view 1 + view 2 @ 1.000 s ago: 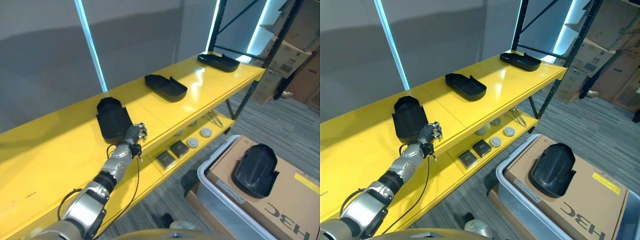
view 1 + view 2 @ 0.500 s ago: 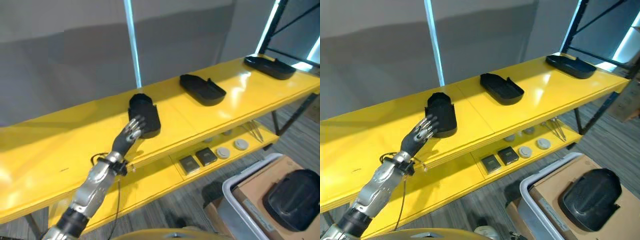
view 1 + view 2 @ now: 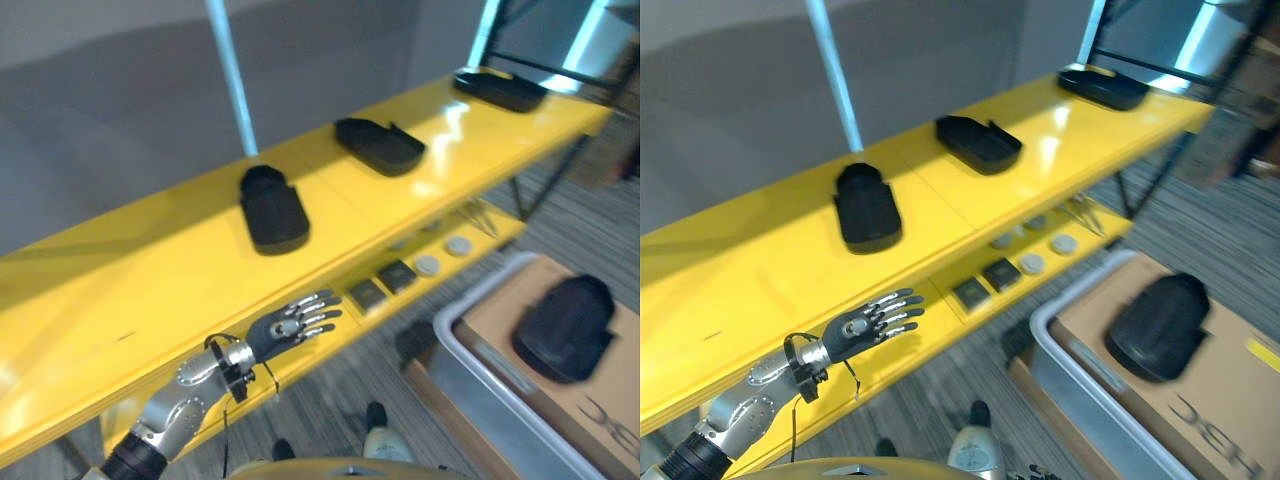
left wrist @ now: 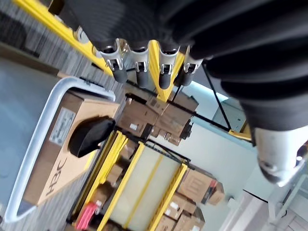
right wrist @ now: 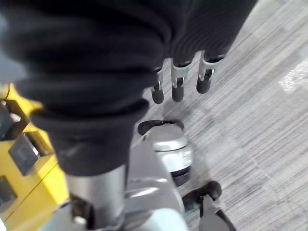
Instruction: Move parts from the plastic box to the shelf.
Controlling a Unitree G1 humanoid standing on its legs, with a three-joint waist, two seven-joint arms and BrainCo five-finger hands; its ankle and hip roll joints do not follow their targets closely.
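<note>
Part [image 3: 272, 208] beyond empty robot hand [image 3: 283, 328]

Glossy yellow shelf [image 3: 150, 290]; black parts [image 3: 272, 208], likely matt plastic; cardboard carton [image 3: 1230, 370].

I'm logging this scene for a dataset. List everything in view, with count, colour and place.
Shelf: one, yellow, two levels, running across the view.
Parts on shelf: three, black, spaced along the top level: near, middle, far.
Square pads: two, dark, lower level.
Round discs: a few, grey, lower level beside the pads.
Plastic box: one, grey, on the floor by the shelf.
Carton: one, brown, inside the box.
Part on carton: one, black.
Cartons: several, brown, stacked in the background.
Left hand: open, in front of the shelf's edge.
Right hand: fingers relaxed, above the floor.
</note>
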